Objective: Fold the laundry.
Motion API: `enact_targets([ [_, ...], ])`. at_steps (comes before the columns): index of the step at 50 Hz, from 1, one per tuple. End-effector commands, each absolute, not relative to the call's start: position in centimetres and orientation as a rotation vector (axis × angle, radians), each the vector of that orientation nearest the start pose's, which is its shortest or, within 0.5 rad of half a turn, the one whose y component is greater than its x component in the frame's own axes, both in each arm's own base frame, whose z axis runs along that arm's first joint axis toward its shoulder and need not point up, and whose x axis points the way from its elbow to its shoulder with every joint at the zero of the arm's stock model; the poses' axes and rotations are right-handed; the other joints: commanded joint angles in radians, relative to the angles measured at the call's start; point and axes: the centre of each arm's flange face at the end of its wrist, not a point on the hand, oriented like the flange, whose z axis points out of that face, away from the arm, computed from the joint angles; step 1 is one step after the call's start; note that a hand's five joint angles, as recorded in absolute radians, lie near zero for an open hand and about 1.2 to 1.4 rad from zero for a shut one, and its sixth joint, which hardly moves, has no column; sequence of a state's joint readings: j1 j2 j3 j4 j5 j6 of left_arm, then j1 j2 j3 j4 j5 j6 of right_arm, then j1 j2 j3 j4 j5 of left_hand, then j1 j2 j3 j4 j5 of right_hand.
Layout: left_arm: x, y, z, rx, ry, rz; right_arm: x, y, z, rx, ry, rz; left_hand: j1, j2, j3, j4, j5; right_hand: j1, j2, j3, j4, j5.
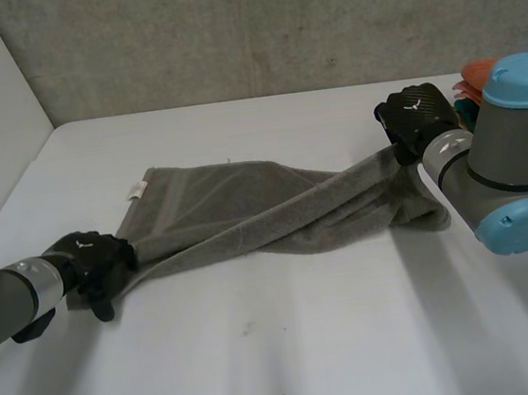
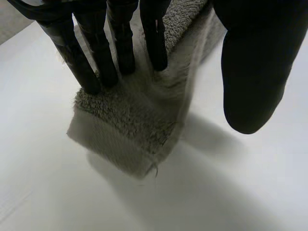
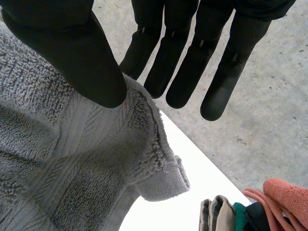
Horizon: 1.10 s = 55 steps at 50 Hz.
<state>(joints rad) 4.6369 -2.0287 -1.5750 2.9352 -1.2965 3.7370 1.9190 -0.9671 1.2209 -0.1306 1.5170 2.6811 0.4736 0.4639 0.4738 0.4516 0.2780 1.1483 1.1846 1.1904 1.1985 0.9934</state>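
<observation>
The left hand is pinching one corner of the grey towel. Its straight fingers are pressing the cloth toward the thumb, and the corner is hanging just below the fingertips. The right hand is gripping the opposite end, with its thumb pushing the terry against the straight fingers, close to the hem. Between the hands the towel is running twisted, its middle lying on the table.

I judge two risks. The twist could be going into the fold, and the right pinch, being so near the hem, could be slipping under more tension.

Beyond the right fingertips, a pile of other laundry is lying loose, not in any basket that I can tell.
</observation>
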Motion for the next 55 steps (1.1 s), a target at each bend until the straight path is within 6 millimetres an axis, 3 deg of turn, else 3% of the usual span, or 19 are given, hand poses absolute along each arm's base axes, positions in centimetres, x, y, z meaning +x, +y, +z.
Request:
enact_targets([
  [1,-17.9,-32.2,14.0,1.137,2.523,-1.390,27.2,-35.4,20.3,-0.987,2.167,-2.102,0.001,0.011,0.001,0.023,0.022,0.248,0.212,0.206,0.198,0.228],
  [9,-18.4,-33.7,13.4,1.172,2.441,-1.408,27.1,-35.5,20.0,-0.987,2.178,-2.097,0.004,0.014,0.004,0.026,0.025,0.248,0.212,0.206,0.198,0.228],
  [16,-18.7,-34.8,13.2,1.195,2.342,-1.464,26.8,-35.8,19.8,-0.983,2.185,-2.098,0.165,0.175,0.165,0.187,0.186,0.248,0.212,0.206,0.198,0.228],
  [21,-18.8,-35.4,13.1,1.200,2.291,-1.501,26.8,-35.9,19.7,-0.984,2.191,-2.093,0.356,0.366,0.356,0.378,0.377,0.248,0.212,0.206,0.198,0.228],
  [25,-18.9,-35.6,13.0,1.210,2.269,-1.509,26.6,-36.0,19.8,-0.980,2.195,-2.095,0.810,0.820,0.810,0.832,0.831,0.248,0.212,0.206,0.198,0.228],
  [28,-18.9,-35.7,13.5,1.207,2.256,-1.518,26.5,-36.0,19.9,-0.980,2.199,-2.095,0.923,0.932,0.922,0.945,0.944,0.248,0.212,0.206,0.198,0.228],
  [31,-18.7,-35.6,14.9,1.189,2.235,-1.550,26.2,-35.6,20.2,-0.996,2.224,-2.063,0.923,0.932,0.922,0.945,0.944,0.248,0.212,0.206,0.198,0.228],
  [34,-18.5,-35.2,18.2,1.150,2.189,-1.630,25.4,-34.8,21.6,-1.043,2.265,-2.034,0.923,0.932,0.922,0.945,0.944,0.248,0.212,0.206,0.198,0.228],
  [35,-18.4,-35.0,19.4,1.135,2.176,-1.658,25.2,-34.6,22.1,-1.062,2.277,-2.026,0.923,0.932,0.922,0.945,0.944,0.248,0.212,0.206,0.198,0.228],
  [36,-18.3,-34.3,22.1,1.106,2.159,-1.723,24.4,-33.9,23.0,-1.117,2.318,-1.995,0.923,0.932,0.922,0.945,0.944,0.248,0.212,0.206,0.198,0.228],
  [39,-18.3,-32.6,26.0,1.070,2.154,-1.825,23.2,-33.1,24.4,-1.202,2.363,-1.958,0.923,0.932,0.922,0.945,0.944,0.248,0.212,0.206,0.198,0.228],
  [40,-18.3,-31.4,28.4,1.050,2.159,-1.889,22.4,-32.5,25.4,-1.267,2.388,-1.928,0.923,0.932,0.922,0.945,0.944,0.248,0.212,0.206,0.198,0.228],
  [44,-18.4,-28.7,32.5,1.048,2.188,-2.018,20.7,-30.8,27.2,-1.414,2.418,-1.825,0.923,0.932,0.922,0.945,0.944,0.248,0.212,0.206,0.198,0.228],
  [50,-18.7,-27.5,32.6,1.090,2.353,-2.003,19.9,-29.3,27.3,-1.531,2.416,-1.641,0.923,0.932,0.922,0.945,0.944,0.248,0.212,0.206,0.198,0.228],
  [55,-18.7,-30.4,28.6,1.120,2.429,-1.851,20.1,-30.2,25.5,-1.535,2.443,-1.556,0.923,0.932,0.922,0.945,0.944,0.248,0.212,0.206,0.198,0.228],
])
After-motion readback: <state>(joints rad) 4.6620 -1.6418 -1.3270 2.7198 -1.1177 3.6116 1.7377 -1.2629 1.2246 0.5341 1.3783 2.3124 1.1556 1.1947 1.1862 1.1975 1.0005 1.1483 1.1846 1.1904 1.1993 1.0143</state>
